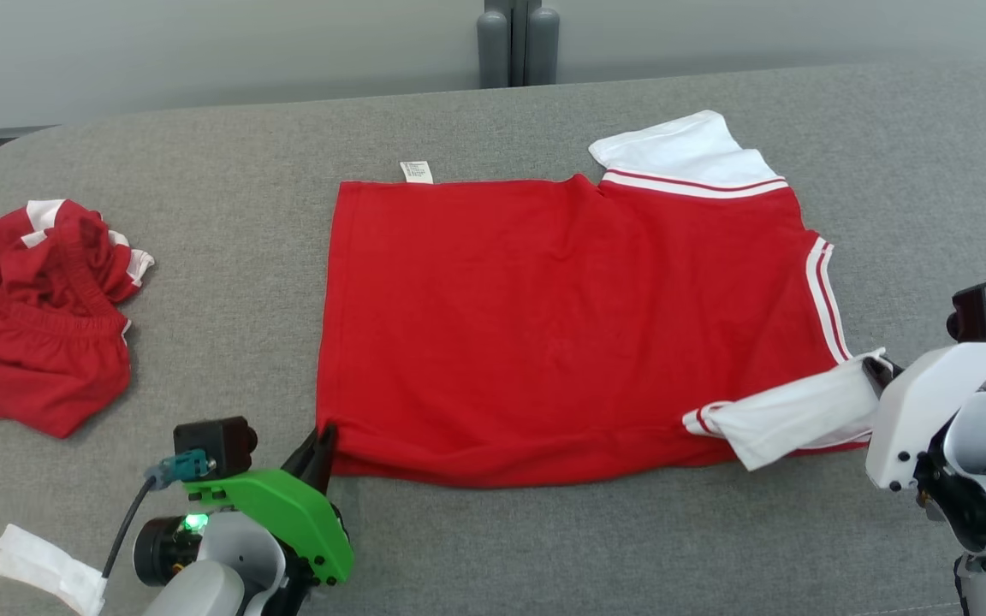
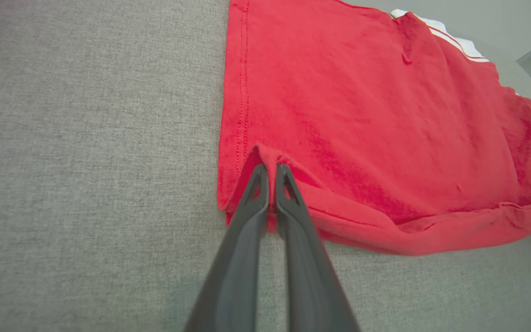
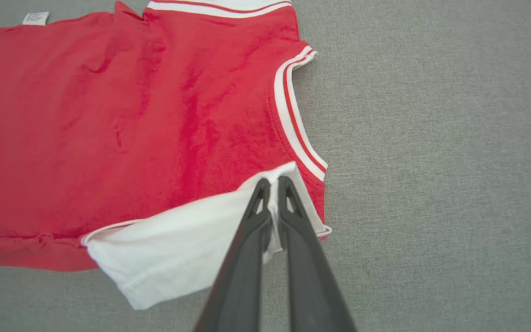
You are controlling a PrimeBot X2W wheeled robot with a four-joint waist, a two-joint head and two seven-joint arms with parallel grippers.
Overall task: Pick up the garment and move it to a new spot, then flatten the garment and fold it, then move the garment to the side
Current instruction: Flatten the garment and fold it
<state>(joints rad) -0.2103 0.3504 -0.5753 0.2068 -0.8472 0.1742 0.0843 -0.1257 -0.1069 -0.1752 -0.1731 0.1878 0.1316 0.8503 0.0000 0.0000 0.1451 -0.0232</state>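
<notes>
Soft, even light, faint shadows; sharp pictures, wrist views bowed at edges.

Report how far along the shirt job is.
Done: the red shirt lies spread flat on the grey surface. In hand: the left pincer is shut on its near hem corner, the right pincer on the near white sleeve, seemingly ready to fold. Left: the fold itself, then moving it aside.
</notes>
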